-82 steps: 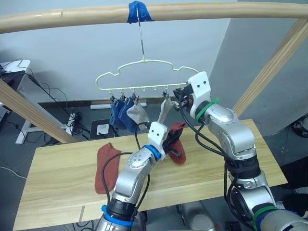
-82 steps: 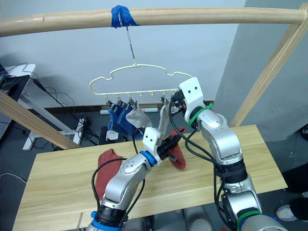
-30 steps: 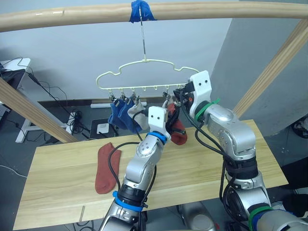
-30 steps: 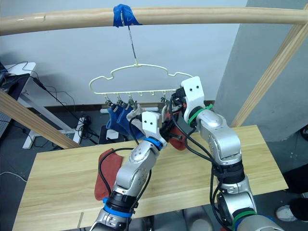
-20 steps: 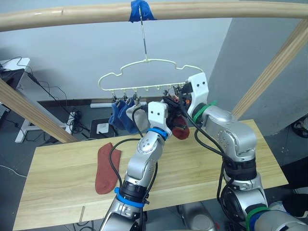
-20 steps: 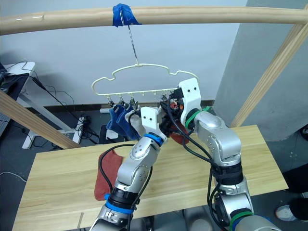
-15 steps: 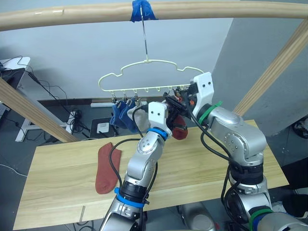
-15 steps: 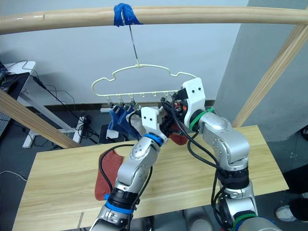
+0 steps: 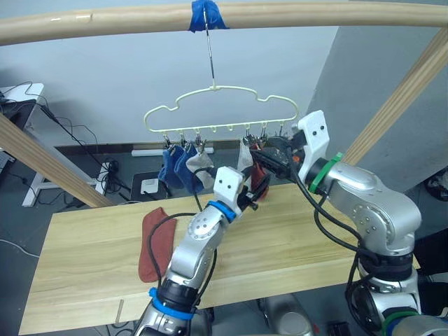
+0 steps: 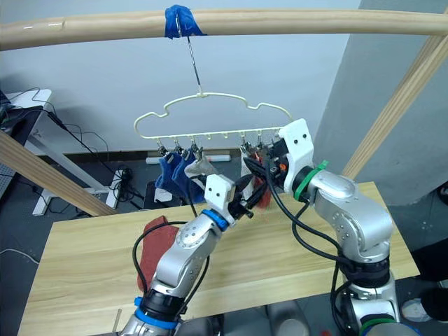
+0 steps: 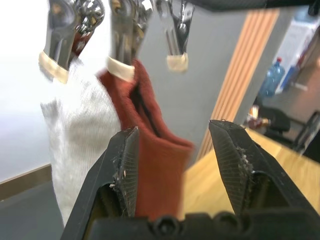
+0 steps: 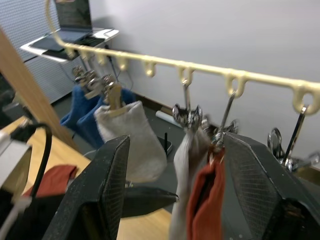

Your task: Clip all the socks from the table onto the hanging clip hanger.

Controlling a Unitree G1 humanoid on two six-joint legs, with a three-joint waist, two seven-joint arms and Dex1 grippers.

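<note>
Left eye view: a rust-red sock lies flat on the left part of the wooden surface, apart from everything else. Above it, the pale yellow hanger hangs by its hook from a wooden pole wrapped with blue tape. From its row of clips hang, in order, two blue socks, a grey sock, a second grey sock and a second rust-red sock. The left gripper is raised just below and beside that clipped red sock, its jaws apart and holding nothing, as the left wrist view shows with the red sock between the open fingers. The right gripper sits at the hanger's right end by the last clips, jaws apart and empty.
</note>
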